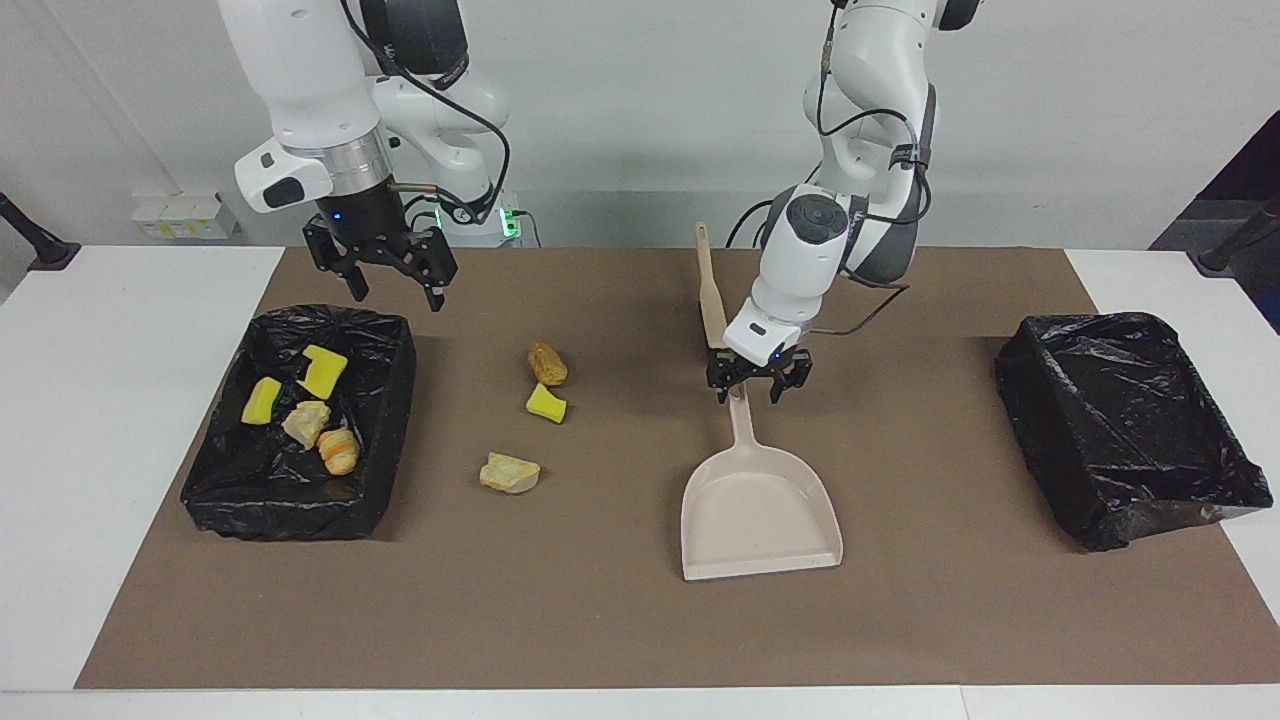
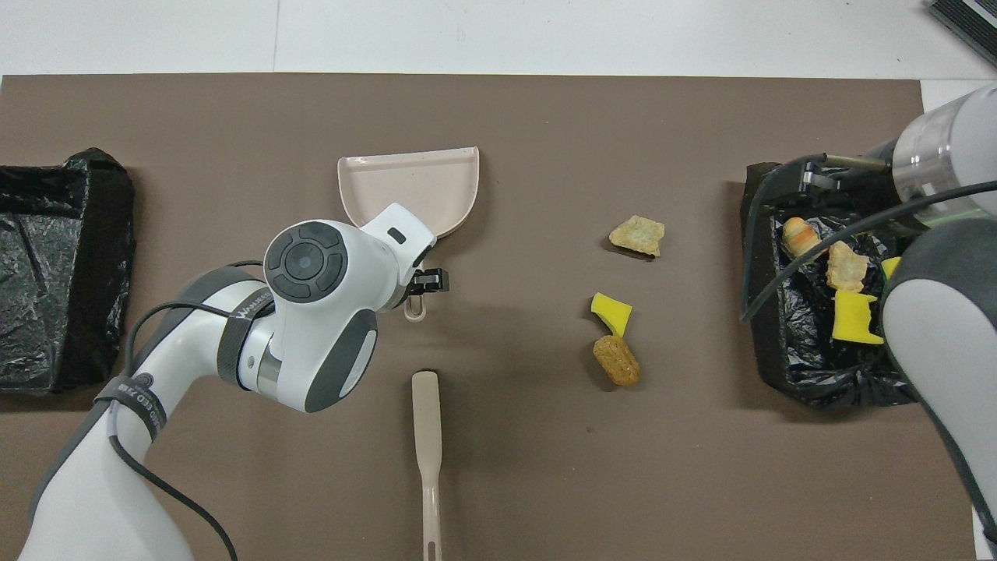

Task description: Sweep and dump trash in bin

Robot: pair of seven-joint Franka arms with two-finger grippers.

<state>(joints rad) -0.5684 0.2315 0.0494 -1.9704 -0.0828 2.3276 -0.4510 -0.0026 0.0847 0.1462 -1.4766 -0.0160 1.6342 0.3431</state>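
In the facing view my left gripper [image 1: 748, 392] hangs low over the top of the beige plastic dustpan's [image 1: 760, 520] handle, jaws spread to either side of it, though I cannot tell if they touch; I judge I am placed to grasp it. My right gripper [image 1: 392, 280] waits, jaws spread and empty, above the edge of the black-lined bin [image 1: 395, 400] at the right arm's end of the table. Four trash scraps [image 1: 300, 410] lie inside that bin. A brown chunk [image 1: 547, 364], a yellow sponge piece [image 1: 546, 403] and a tan chunk [image 1: 509, 473] lie on the brown mat [image 1: 900, 620] between bin and dustpan. From overhead, the beige brush [image 2: 426, 436] lies nearer to the robots than the dustpan handle, in line with it but apart. Bare mat surrounds the three loose scraps, leaving room for sweeping. The second black-lined bin [image 2: 62, 265] sits at the left arm's end of the table, well apart.
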